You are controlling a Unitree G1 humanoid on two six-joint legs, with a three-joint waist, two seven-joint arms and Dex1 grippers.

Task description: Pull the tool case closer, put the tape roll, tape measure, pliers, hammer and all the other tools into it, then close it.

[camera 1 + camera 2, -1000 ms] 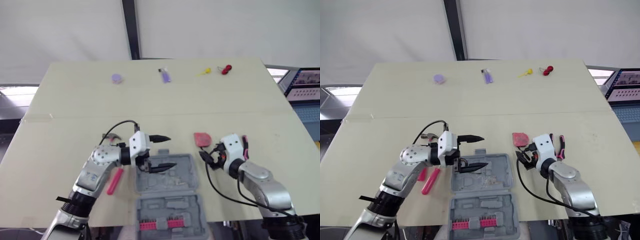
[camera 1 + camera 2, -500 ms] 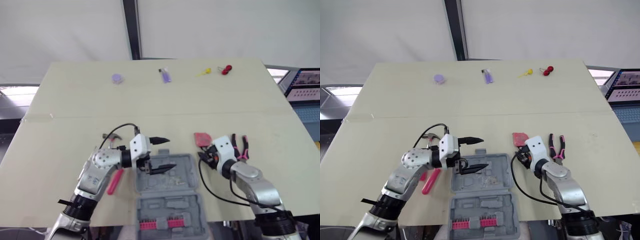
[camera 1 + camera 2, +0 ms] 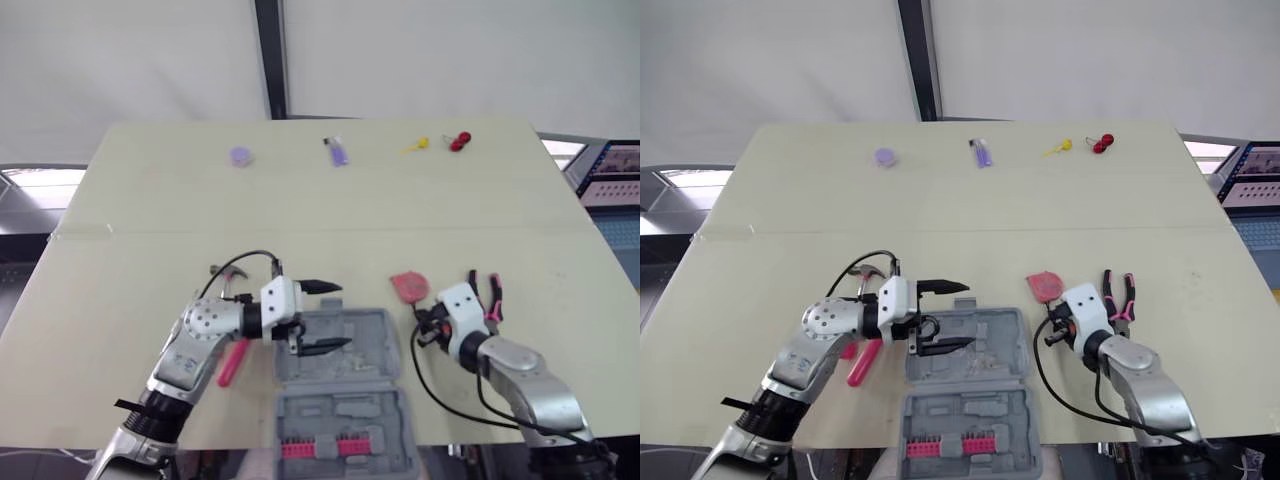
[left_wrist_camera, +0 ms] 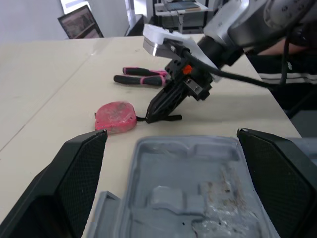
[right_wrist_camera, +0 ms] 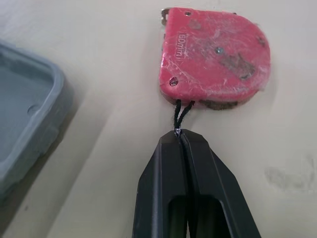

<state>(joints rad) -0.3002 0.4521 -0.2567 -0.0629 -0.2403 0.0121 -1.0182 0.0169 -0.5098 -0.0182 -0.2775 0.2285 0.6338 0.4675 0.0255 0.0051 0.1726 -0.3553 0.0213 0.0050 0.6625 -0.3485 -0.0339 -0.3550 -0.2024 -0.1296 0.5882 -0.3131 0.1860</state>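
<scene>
On tape measure [image 5: 214,54] cord [image 5: 179,111], right gripper [image 5: 181,135] now.

Beige table [image 3: 300,200]; monitor [image 3: 1255,185] beyond right edge

Tape measure [image 3: 1044,286] lies right of tool case [image 3: 992,345], left of pliers [image 3: 1118,295].

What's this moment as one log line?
left hand open over tool case | right hand shut on tape measure cord | pliers on table
</scene>
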